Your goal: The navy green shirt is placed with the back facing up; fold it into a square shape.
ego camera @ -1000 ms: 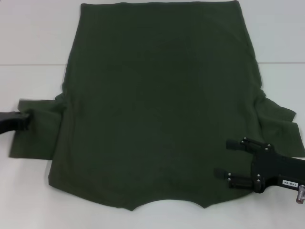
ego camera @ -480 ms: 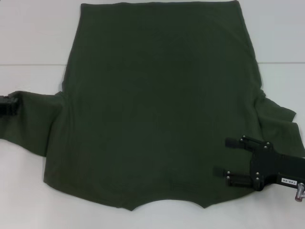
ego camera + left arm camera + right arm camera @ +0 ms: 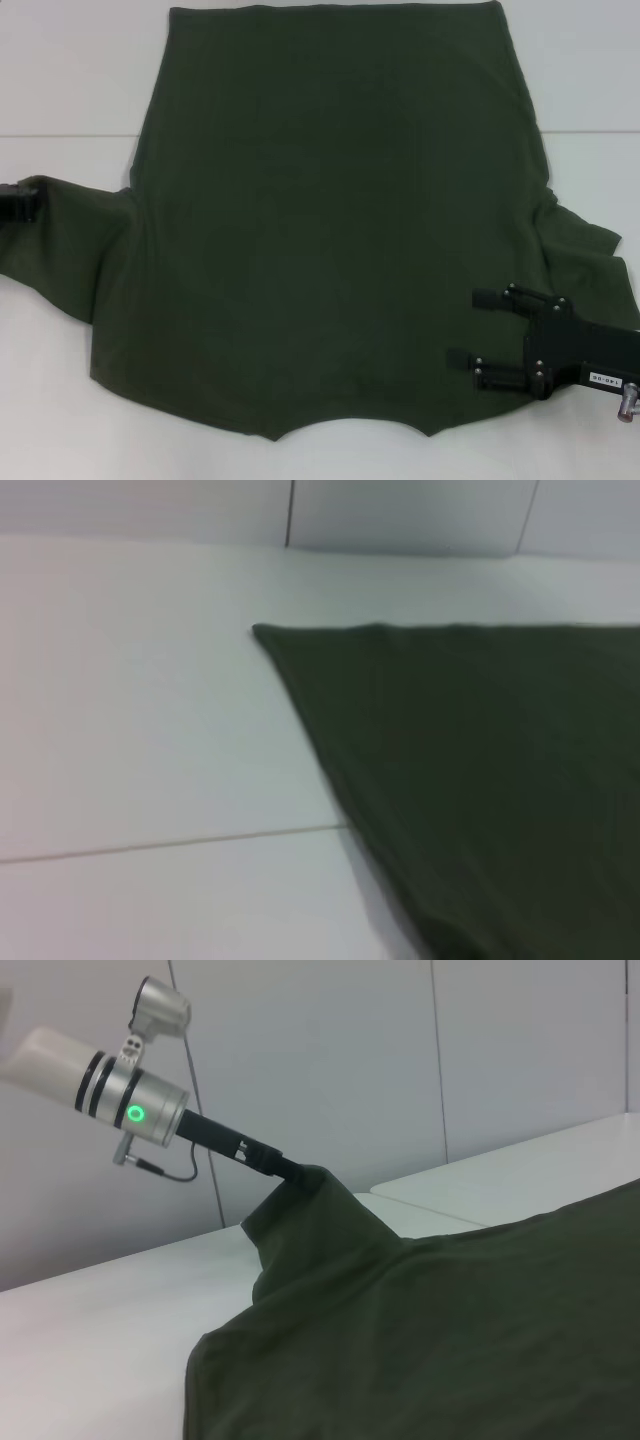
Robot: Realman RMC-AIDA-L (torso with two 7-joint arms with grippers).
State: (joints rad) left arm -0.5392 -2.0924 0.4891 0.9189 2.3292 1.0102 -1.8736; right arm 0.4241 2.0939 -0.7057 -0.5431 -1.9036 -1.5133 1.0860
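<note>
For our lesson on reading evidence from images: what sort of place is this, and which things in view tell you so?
Probably a robotics lab or test bench, not a home. A plain white table holds only the navy green shirt; bare pale wall panels stand behind; the left gripper lifts a sleeve, the right gripper hovers open.

The navy green shirt (image 3: pixel 330 220) lies spread flat, plain side up, left sleeve lifted.

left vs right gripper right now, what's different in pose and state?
The left gripper is shut on the sleeve of the dark olive-green short-sleeved shirt, holding it raised off the white table, as the right wrist view shows; the right gripper is open with nothing between its fingers. The left sits at the shirt's outer left edge; the right lies over the shirt's right near corner, fingers pointing inward. Both are black and at sleeve level.
</note>
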